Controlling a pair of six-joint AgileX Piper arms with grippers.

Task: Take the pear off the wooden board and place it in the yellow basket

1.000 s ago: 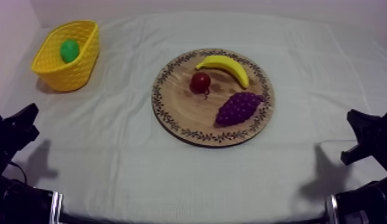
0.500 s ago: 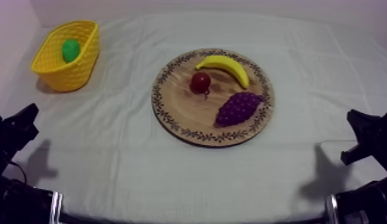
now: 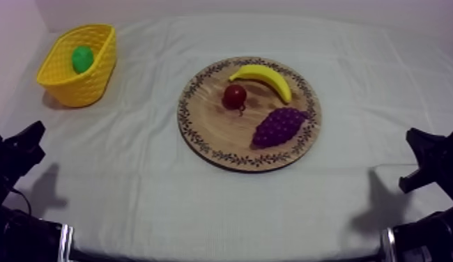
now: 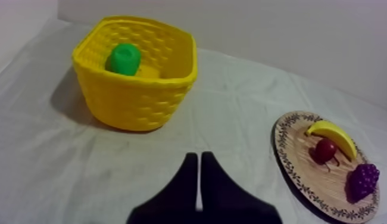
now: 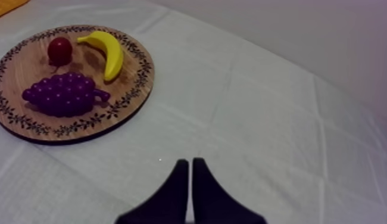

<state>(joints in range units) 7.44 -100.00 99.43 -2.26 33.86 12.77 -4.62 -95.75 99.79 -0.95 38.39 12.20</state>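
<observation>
The green pear (image 3: pixel 81 58) (image 4: pixel 124 59) lies inside the yellow basket (image 3: pixel 90 83) (image 4: pixel 136 101) at the far left of the table. The round wooden board (image 3: pixel 215 132) (image 4: pixel 291 161) (image 5: pixel 17 113) in the middle carries a banana (image 3: pixel 264 78) (image 5: pixel 108 52), a small red fruit (image 3: pixel 235 96) (image 5: pixel 59 50) and a bunch of grapes (image 3: pixel 278 127) (image 5: pixel 62 94). My left gripper (image 3: pixel 27 143) (image 4: pixel 199 164) rests low at the left, shut on nothing, well short of the basket. My right gripper (image 3: pixel 419 143) (image 5: pixel 190 167) rests low at the right, shut on nothing, away from the board.
Grey-white cloth (image 3: pixel 152 188) covers the table, with open room between the basket and the board and along the front. A pale wall (image 4: pixel 291 36) rises behind the table.
</observation>
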